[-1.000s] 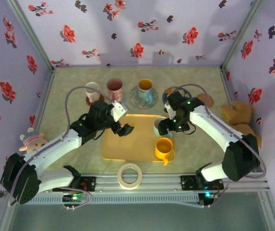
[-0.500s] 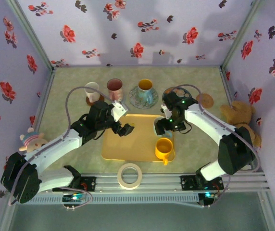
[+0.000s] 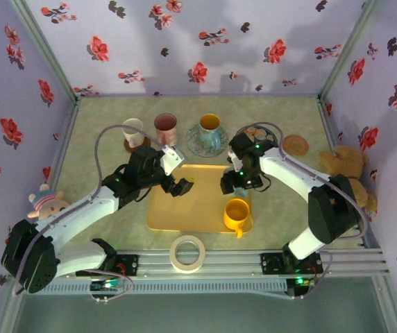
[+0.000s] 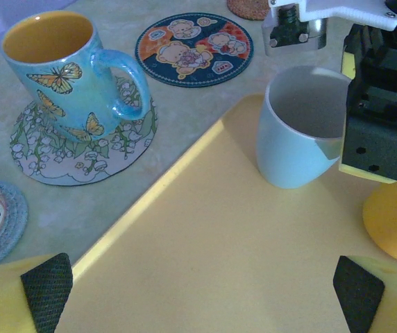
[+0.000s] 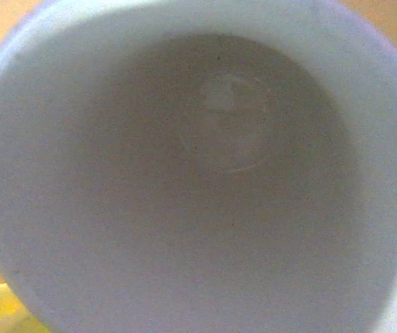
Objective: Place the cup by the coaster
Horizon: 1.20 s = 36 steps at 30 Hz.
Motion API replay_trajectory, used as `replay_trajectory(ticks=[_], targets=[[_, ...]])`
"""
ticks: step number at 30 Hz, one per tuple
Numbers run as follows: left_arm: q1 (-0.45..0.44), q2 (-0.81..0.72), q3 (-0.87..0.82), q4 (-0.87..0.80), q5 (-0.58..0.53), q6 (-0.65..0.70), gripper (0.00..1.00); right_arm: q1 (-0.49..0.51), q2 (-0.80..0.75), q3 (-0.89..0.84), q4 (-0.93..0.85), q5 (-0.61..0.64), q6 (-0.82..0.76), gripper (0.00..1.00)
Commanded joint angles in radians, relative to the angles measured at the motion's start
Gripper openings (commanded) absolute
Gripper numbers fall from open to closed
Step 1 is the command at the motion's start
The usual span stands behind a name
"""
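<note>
Tape in a pale roll [image 3: 188, 253] lies nearest the arm bases, behind both sets of jaws and just off the near edge of the yellow tray [image 3: 184, 208]. On the tray, close behind the right gripper [image 3: 234, 182], stands an orange cup [image 3: 237, 214]. The left gripper [image 4: 202, 295] hangs over the tray with its jaws spread wide. Its black pads [image 4: 46, 291] sit at the two lower corners of its wrist view with only bare tray between them, and it holds nothing.

Ahead of those jaws and to their right stands the pale blue cup [image 4: 297, 132]. It is smooth and plain, rounded toward the base, mouth up and empty. In the right wrist view its inside is a dull grey with a faint ring at the bottom. It sits at the tray's far right corner.

Seen from the left wrist, the right gripper is hard against the cup's right wall, and its own camera looks straight down into the mouth. Its fingers are hidden, so I cannot tell whether the jaws are closed on the cup.

Beyond the cup, past the tray edge, lies the round bear-print coaster [image 4: 195, 47], apart from the cup, with a cork coaster [image 4: 248, 7] farther on. Ahead and left of the left jaws a butterfly mug [image 4: 63, 69] stands on a floral coaster [image 4: 66, 163]
</note>
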Motion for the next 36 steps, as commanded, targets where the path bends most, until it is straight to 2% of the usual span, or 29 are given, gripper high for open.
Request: replay_trajectory(ticks=[1, 7, 21, 36], targets=[[0.0, 0.0, -0.008, 0.028, -0.011, 0.0, 1.0, 0.007, 0.025, 0.041, 0.021, 0.035, 0.0, 0.82], [0.002, -0.002, -0.008, 0.029, -0.012, 0.002, 1.0, 0.01, 0.042, 0.063, 0.022, 0.044, -0.002, 0.82], [0.003, -0.004, -0.017, 0.031, -0.011, 0.002, 1.0, 0.027, -0.02, -0.001, -0.006, 0.132, 0.018, 0.76], [0.002, -0.011, -0.031, 0.037, -0.015, -0.001, 1.0, 0.026, -0.037, -0.038, 0.026, 0.153, 0.03, 0.55]])
